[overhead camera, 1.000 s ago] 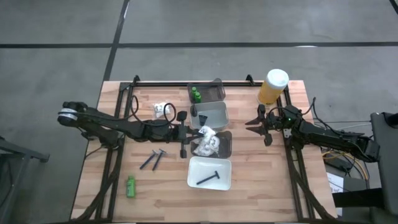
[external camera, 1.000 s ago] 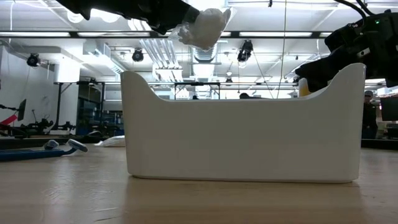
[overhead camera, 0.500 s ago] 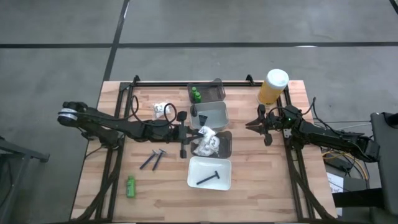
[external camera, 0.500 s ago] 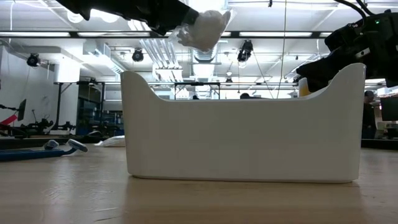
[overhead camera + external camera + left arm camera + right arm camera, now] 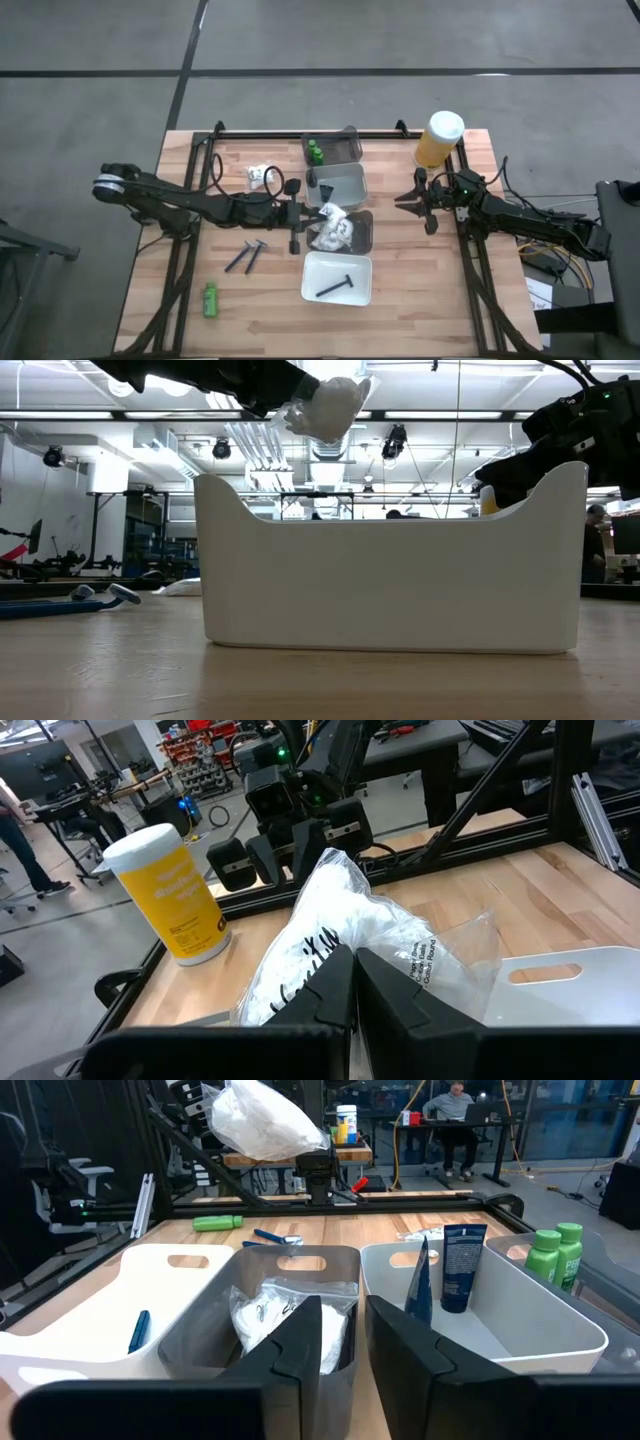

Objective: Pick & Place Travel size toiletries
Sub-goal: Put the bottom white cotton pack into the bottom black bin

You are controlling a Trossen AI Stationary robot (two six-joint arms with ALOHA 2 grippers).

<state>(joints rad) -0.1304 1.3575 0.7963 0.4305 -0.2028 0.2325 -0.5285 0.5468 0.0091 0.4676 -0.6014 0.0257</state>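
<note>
White crinkly plastic packet (image 5: 345,935) is clamped in the left gripper (image 5: 318,212), suspended above the grey rectangular tray (image 5: 364,232) at table centre. Right gripper (image 5: 410,199) rests released near the right edge.

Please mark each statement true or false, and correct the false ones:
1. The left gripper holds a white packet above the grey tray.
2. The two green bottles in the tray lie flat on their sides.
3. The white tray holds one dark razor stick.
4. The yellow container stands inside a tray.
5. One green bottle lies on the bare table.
1. True. The left gripper is shut on the white packet, raised over the grey tray that already holds packets.
2. False. The two green bottles stand upright in their tray.
3. True. One razor stick lies in the white tray.
4. False. The yellow container stands on the table, outside the trays.
5. True. A green bottle lies near the table's front left corner.
</note>
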